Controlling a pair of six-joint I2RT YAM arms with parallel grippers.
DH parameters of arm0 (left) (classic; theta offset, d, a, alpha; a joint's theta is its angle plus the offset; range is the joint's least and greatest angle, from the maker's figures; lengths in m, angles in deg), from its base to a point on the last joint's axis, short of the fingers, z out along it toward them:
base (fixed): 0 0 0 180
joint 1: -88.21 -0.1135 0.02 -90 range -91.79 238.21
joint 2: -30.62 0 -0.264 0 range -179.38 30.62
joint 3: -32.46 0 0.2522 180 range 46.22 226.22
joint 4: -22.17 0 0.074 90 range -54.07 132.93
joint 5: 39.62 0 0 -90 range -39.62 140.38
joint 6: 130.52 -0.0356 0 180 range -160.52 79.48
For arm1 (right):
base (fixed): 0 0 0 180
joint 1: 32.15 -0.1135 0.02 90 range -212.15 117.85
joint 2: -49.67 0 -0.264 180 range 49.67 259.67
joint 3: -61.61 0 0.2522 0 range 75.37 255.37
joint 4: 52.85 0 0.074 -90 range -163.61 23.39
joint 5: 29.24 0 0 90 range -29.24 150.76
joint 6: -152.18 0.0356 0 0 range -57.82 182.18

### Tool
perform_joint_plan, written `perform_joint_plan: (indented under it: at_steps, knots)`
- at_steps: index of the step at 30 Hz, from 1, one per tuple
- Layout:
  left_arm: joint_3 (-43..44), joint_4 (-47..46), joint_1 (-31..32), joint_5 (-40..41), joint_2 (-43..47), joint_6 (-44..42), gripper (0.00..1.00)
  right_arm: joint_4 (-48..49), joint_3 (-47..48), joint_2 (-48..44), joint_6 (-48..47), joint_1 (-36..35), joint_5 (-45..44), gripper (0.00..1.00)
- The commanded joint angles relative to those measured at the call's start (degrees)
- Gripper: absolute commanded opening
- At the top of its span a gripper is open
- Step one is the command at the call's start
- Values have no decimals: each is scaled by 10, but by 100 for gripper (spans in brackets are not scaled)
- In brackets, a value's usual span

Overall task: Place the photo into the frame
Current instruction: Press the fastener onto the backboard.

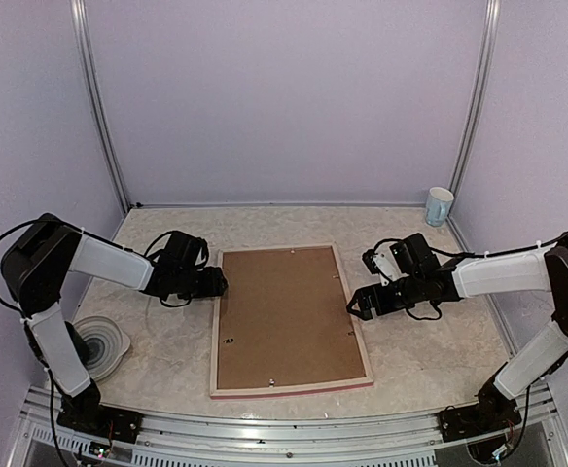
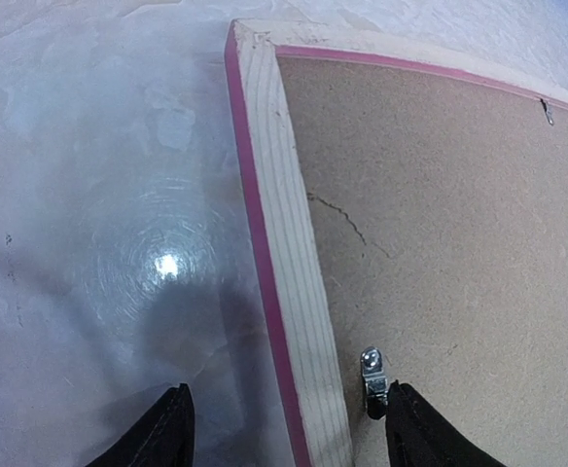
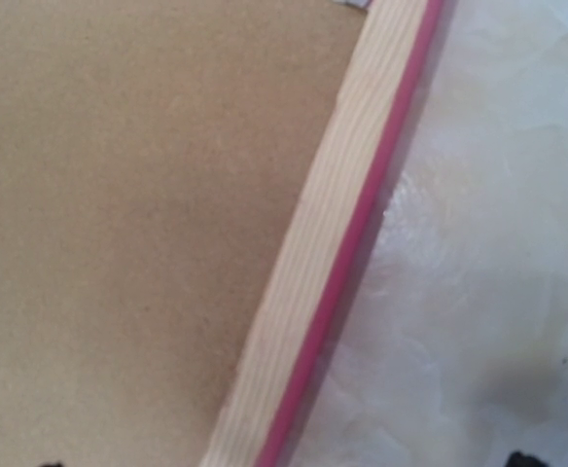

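The frame (image 1: 215, 331) lies face down in the middle of the table, pale wood back up and pink edge showing, with a brown backing board (image 1: 289, 316) set in it. The photo is hidden from every view. My left gripper (image 1: 216, 284) is open and straddles the frame's left rail (image 2: 289, 243). One finger is over the table and the other over the board, beside a small metal clip (image 2: 372, 375). My right gripper (image 1: 359, 304) is open wide over the right rail (image 3: 313, 253), with only its fingertips' ends showing at the bottom of the right wrist view.
A pale blue cup (image 1: 439, 205) stands at the back right corner. A round white and grey object (image 1: 99, 342) lies at the left, near my left arm's base. Walls close in the table on three sides.
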Motion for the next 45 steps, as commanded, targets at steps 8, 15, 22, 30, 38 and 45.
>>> perform_joint_plan:
  at_steps: [8, 15, 22, 30, 38, 45]
  knots:
    - [23, 34, 10, 9, -26, -16, 66, 12, -12, 0, 4, 4, -2, 98]
    - [26, 42, 16, 19, -26, -19, 60, 13, -12, 0, 4, 4, -1, 98]
    - [33, 53, 19, 29, -28, -22, 56, 15, -11, 2, 5, 4, 3, 98]
    - [34, 51, 16, 29, -30, -17, 52, 17, -16, -1, 5, 4, 4, 97]
    - [33, 49, 14, 21, -32, -15, 46, 17, -17, -3, 5, 4, 4, 97]
    - [30, 49, 13, 21, -31, -14, 45, 18, -17, -1, 8, 4, 6, 97]
